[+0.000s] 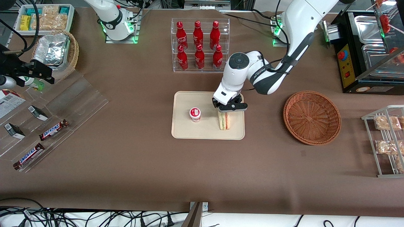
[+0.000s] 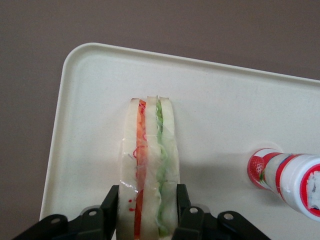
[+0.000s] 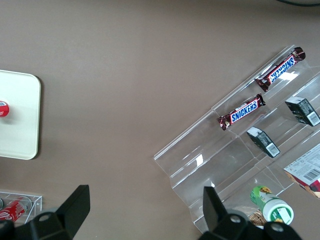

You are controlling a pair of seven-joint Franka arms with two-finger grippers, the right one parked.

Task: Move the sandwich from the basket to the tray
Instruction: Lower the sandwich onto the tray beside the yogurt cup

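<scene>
On the tray I note a small red-and-white cup standing at about nine o'clock from the sandwich. My gripper is over the tray, its two fingers pressed against the sandwich's bread faces, which stands upright on edge. At three o'clock, well apart, sits the basket.

Claw on sandwich, cup beside on tray.
</scene>
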